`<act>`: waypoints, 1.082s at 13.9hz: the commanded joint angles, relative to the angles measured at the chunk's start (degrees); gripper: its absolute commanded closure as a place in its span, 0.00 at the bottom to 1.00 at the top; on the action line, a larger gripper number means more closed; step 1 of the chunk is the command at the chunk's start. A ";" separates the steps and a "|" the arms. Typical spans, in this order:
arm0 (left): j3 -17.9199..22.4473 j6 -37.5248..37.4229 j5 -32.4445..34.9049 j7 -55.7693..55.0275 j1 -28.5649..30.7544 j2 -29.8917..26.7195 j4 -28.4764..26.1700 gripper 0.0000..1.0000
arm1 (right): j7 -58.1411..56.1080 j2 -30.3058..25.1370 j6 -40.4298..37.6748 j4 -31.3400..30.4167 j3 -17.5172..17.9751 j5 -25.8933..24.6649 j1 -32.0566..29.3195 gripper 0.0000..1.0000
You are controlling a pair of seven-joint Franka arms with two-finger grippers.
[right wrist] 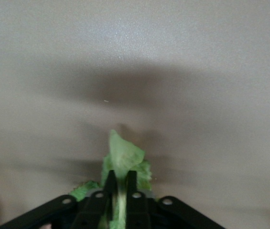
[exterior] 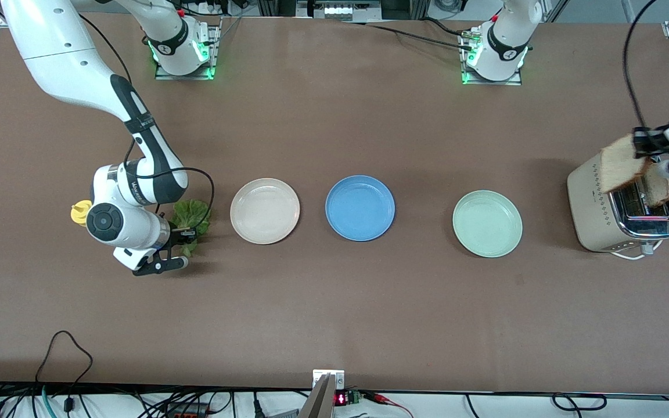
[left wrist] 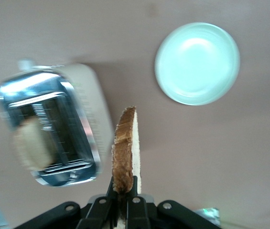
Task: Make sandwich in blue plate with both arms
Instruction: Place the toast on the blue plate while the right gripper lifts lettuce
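Your left gripper [left wrist: 123,200] is clamped on the upper edge of a bread slice [left wrist: 125,149], which hangs down from the fingertips over the toaster [exterior: 622,212], evidently so it clears the slot where a second slice [exterior: 659,187] sits. Your right gripper [right wrist: 119,193] is closing on the lettuce leaf [right wrist: 123,155] low at the table, the leaf poking up between and past the fingertips. The blue plate [exterior: 360,208], bare, lies well apart from both sets of fingers, between the cream plate [exterior: 265,210] and mint plate [exterior: 487,223].
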 commanded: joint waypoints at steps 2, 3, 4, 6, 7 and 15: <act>-4.09 -3.87 -7.02 -1.10 -2.14 4.14 1.73 0.99 | 0.47 0.45 0.11 1.12 -0.10 -1.15 0.33 1.00; -4.28 -3.88 -9.39 -1.53 -2.76 4.93 1.73 0.99 | 0.38 0.28 0.11 1.30 -0.10 -1.15 0.33 1.00; -4.28 -3.88 -13.33 -1.71 -3.37 5.89 1.73 0.99 | 0.21 0.10 0.11 1.47 -0.10 -1.15 0.33 1.00; -4.28 -2.83 -22.99 -1.80 -3.29 8.52 1.82 0.99 | -0.14 -0.51 -0.32 2.18 -0.10 -1.24 0.15 1.00; -4.28 -1.61 -26.78 -1.80 -3.29 9.84 1.64 0.99 | -0.32 -1.47 -0.50 2.35 -0.10 -1.24 0.06 1.00; -4.28 22.97 -50.18 -0.40 -11.80 20.74 -4.15 0.99 | -11.38 -6.31 -9.36 4.46 1.12 -2.47 0.94 1.00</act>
